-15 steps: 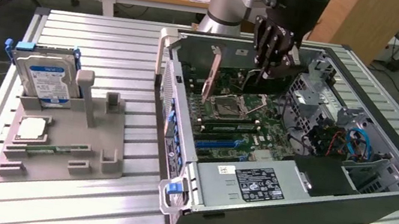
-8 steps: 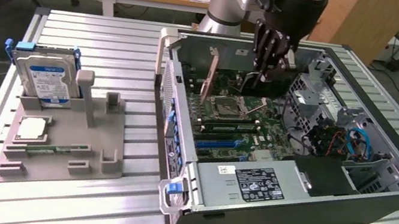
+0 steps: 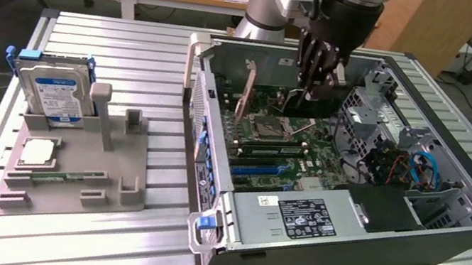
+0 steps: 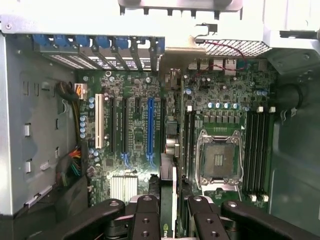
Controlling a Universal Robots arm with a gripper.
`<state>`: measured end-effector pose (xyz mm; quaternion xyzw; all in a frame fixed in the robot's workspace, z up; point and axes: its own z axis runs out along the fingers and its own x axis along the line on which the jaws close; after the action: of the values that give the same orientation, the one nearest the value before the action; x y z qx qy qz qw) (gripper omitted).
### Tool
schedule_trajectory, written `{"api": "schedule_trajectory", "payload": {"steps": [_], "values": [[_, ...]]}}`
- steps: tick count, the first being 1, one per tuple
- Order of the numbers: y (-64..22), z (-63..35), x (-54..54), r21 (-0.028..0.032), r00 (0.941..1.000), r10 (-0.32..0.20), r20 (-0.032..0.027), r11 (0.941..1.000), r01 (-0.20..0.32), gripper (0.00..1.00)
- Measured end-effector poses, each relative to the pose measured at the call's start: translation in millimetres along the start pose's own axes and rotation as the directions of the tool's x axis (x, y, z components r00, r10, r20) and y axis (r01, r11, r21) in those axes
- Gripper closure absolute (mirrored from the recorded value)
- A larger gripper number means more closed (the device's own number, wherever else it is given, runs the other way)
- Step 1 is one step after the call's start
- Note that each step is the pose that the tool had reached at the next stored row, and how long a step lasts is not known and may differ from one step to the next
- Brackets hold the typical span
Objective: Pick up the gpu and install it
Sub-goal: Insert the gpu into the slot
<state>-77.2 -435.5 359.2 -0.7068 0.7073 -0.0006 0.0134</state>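
Starting at the exterior view's left, a grey holder tray (image 3: 75, 178) on the slatted metal table (image 3: 133, 58) carries an upright silver hard drive (image 3: 52, 93) and a small square processor chip (image 3: 39, 151). Further right lies the open computer case (image 3: 453, 212), its green motherboard (image 3: 281, 151) exposed. Above it, my gripper (image 3: 312, 88) clamps the gpu (image 3: 316, 103), a dark card hanging edge-down over the board. In my wrist view, the card (image 4: 167, 200) sits pinched between my black fingers (image 4: 145, 215), above the motherboard (image 4: 135, 130) near the long blue slot (image 4: 150, 130).

The claw (image 4: 167, 220) grips the gpu (image 4: 168, 187) edge-on above the motherboard (image 4: 200, 100), over the blue slot (image 4: 150, 130), beside the empty processor socket (image 4: 218, 159).
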Motion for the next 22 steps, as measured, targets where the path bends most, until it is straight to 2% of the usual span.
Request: {"api": "schedule_trajectory", "payload": {"steps": [8, 14, 22], "values": [[7.7, 7.3, 0.7, -0.0006, 1.0000, 0.000, -0.0001, 1.0000, 0.000, 0.74], [8.2, 12.9, 2.5, -0.0010, 1.0000, 0.000, -0.0001, 1.0000, 0.000, 0.74], [9.5, 15.1, 11.7, -0.0010, 1.0000, 0.000, -0.0002, 1.0000, 0.000, 0.74]]}}
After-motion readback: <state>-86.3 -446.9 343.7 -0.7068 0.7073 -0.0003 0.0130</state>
